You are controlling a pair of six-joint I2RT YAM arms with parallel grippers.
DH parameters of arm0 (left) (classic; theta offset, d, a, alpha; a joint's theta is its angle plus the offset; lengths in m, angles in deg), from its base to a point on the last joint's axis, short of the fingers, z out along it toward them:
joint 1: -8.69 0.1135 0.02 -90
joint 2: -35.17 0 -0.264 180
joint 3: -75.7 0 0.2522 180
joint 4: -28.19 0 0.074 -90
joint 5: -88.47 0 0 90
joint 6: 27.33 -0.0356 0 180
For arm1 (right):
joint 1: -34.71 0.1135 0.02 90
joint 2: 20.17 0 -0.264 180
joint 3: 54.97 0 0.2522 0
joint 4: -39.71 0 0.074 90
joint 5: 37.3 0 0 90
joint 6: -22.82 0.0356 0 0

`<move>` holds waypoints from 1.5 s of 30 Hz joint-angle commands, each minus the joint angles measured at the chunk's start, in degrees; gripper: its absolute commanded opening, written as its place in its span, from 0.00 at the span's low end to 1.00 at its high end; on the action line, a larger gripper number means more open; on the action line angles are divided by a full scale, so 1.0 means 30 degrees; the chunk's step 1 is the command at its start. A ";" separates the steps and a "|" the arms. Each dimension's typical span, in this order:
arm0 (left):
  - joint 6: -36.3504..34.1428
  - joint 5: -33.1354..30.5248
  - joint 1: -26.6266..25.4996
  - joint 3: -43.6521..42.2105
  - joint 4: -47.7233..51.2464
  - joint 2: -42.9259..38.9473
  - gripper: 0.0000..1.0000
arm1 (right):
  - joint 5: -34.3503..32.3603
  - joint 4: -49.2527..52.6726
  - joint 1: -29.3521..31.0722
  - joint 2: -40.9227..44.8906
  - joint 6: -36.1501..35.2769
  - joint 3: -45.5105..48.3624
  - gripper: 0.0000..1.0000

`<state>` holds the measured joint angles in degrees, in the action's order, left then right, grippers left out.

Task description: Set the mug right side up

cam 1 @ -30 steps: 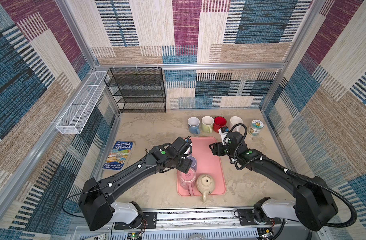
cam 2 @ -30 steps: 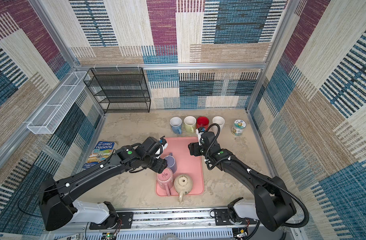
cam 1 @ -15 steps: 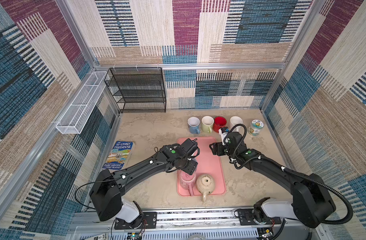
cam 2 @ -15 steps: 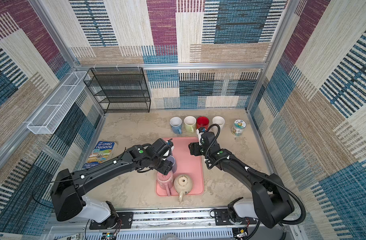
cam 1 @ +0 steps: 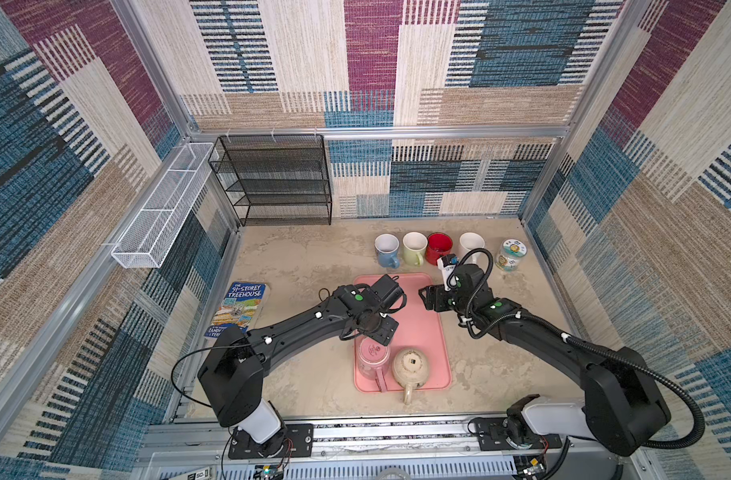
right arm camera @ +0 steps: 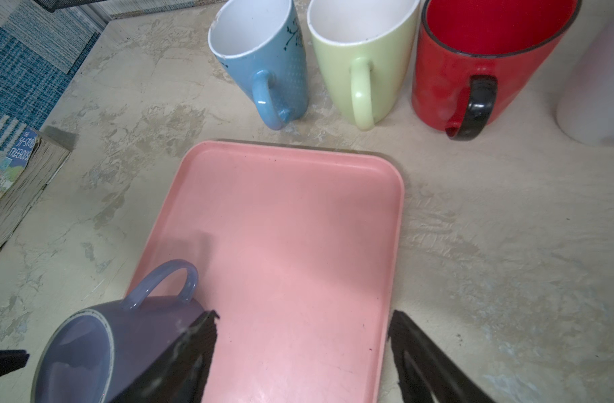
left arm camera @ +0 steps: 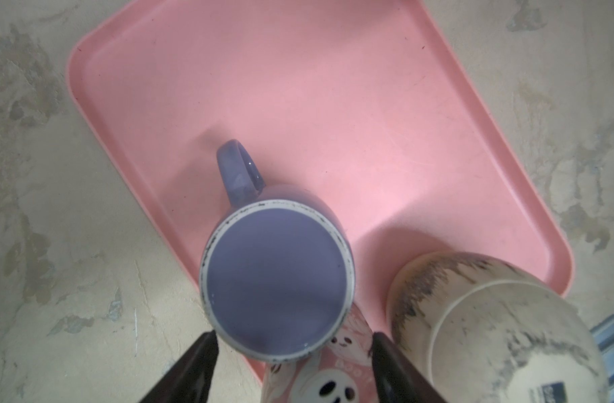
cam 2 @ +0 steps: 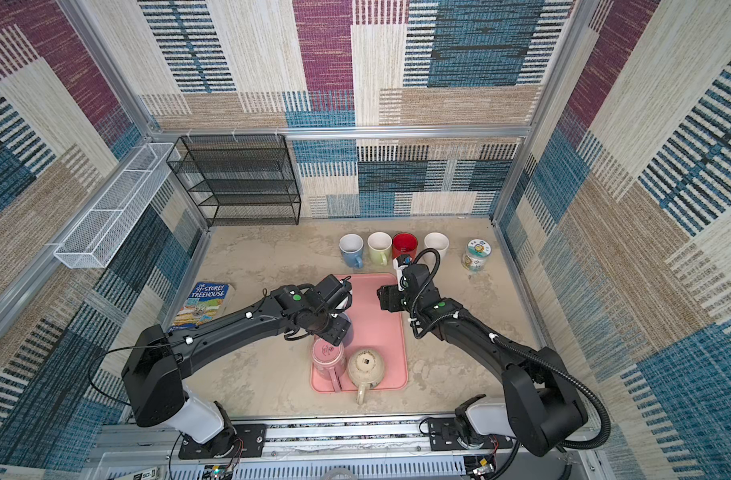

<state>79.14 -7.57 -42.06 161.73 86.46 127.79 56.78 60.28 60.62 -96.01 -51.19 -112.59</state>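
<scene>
Both top views look steeply down from high; wrist cameras hang close over the pink tray (left arm camera: 298, 87).

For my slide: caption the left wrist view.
Left gripper, jaws open, over an upside-down purple mug on the pink tray.

Pink rectangular plastic tray (cam 1: 422, 328) mid-table. On it, at the left edge: purple ceramic mug (left arm camera: 277, 279), pink printed ceramic mug (cam 1: 372, 359) just in front, cream speckled ceramic mug (cam 1: 411, 365) right of that. Row of four upright ceramic mugs (cam 1: 414, 248) behind tray, round labelled jar (cam 1: 510, 254) right of row, paperback book (cam 1: 241, 309) left of tray.
</scene>
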 commanded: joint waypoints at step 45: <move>-0.0442 0.2045 0.2715 0.5735 -0.2093 0.5556 0.68 | -0.0404 0.1204 0.0035 0.0500 0.0940 -0.0215 0.80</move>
<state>77.50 -2.37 -34.34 180.73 80.69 146.63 56.56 64.17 60.62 -93.49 -49.05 -112.44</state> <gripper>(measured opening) 0.687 0.805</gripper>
